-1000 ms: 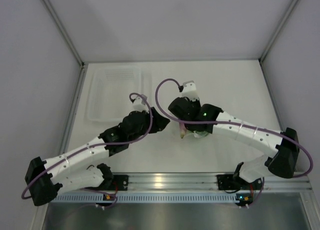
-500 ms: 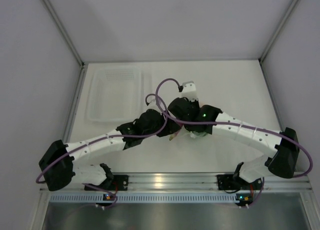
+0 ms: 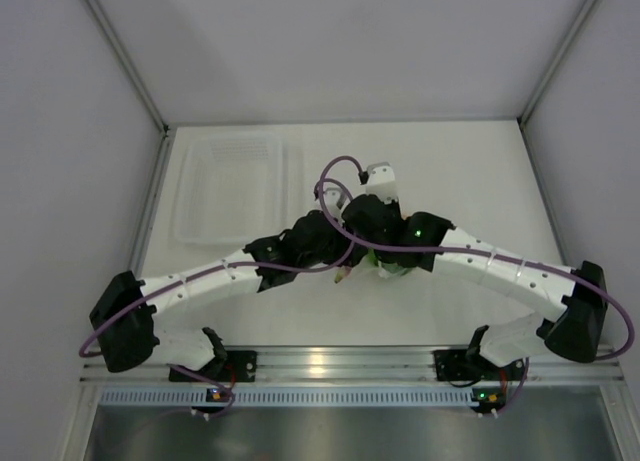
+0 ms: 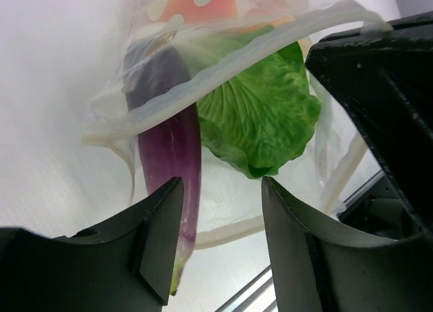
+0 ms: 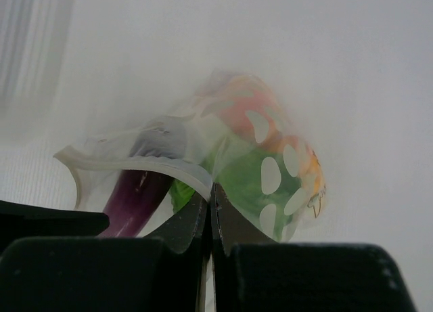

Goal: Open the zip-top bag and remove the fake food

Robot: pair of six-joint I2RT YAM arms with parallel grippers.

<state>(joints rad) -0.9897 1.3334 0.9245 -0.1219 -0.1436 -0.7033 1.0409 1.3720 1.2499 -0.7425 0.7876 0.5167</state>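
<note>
From above we see both arms meet over the middle of the table [image 3: 470, 171], with the bag [image 3: 388, 268] between their wrists, well apart from the tray [image 3: 230, 186]. In the left wrist view our left claw [image 4: 220, 217] stands open and empty before the bag's gaping mouth. The eggplant [image 4: 169, 143] runs lengthwise out toward it, with the lettuce [image 4: 260, 116] beside it and a peach [image 4: 186, 4] deeper in. In the right wrist view the right claw [image 5: 211, 207] is pinched on the bag's rim. We judge the left claw better placed for the eggplant
</note>
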